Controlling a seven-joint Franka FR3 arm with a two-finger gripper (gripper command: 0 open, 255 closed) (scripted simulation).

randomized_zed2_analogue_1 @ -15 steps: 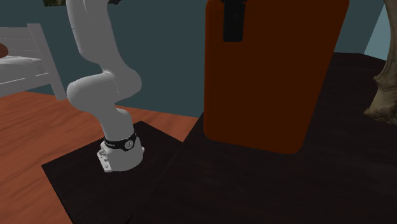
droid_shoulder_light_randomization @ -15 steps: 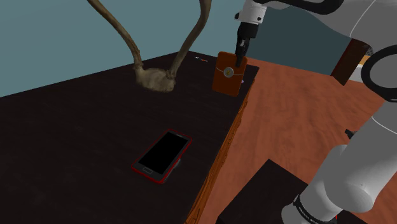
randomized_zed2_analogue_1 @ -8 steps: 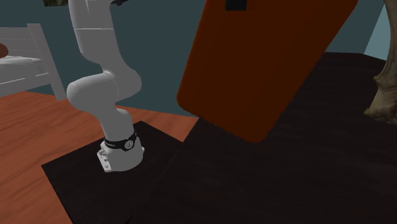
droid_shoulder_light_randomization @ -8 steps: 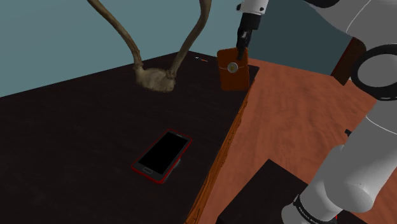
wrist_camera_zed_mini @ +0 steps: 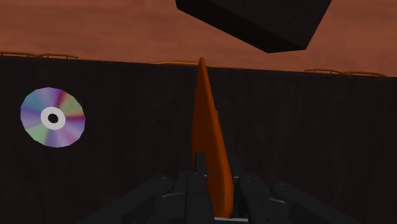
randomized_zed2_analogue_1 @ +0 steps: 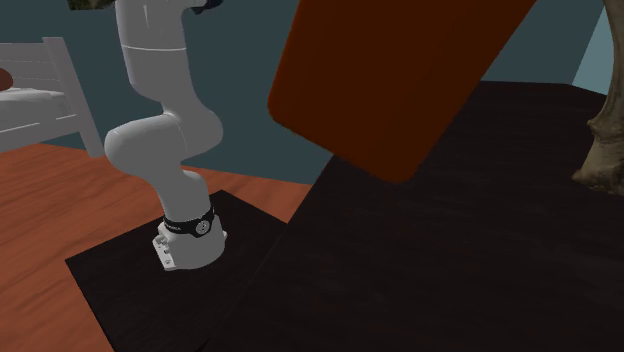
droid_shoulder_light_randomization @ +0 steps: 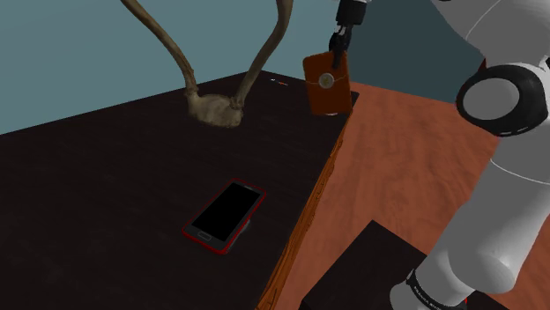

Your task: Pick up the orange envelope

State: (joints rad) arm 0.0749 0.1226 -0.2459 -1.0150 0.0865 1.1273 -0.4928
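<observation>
Jaws: clamped on the envelope [droid_shoulder_light_randomization: 327, 84] at its top edge; fingers [wrist_camera_zed_mini: 197, 178] press both faces, no gap seen.
Envelope pos: off the counter [droid_shoulder_light_randomization: 106, 194], in the air over its far corner, on the edge facing the stand.
Direction from jaws: straight out along the finger axis. In the wrist view it's edge-on, a thin orange blade [wrist_camera_zed_mini: 207, 137] running away from btwn the fingers.
Long axis: hangs down from the grip but tilted, lower end swung twd the shoulder view's right. Same slant in the second exterior view [randomized_zed2_analogue_1: 400, 70].
Seal: pale round disc on the face twd the shoulder cam.
Clearance: bottom edge looks well above the counter; nothing touching it but the jaws.
Next move, my read: pick looks nearly done, just lift/hold. Since it's gripped at one end only, the free end can swing.
Risk: thin and pinched near the edge, so it could pivot or slip if jerked.
Others: phone [droid_shoulder_light_randomization: 224, 215] mid-counter and CD [wrist_camera_zed_mini: 53, 118] lie flat, well apart from it.
</observation>
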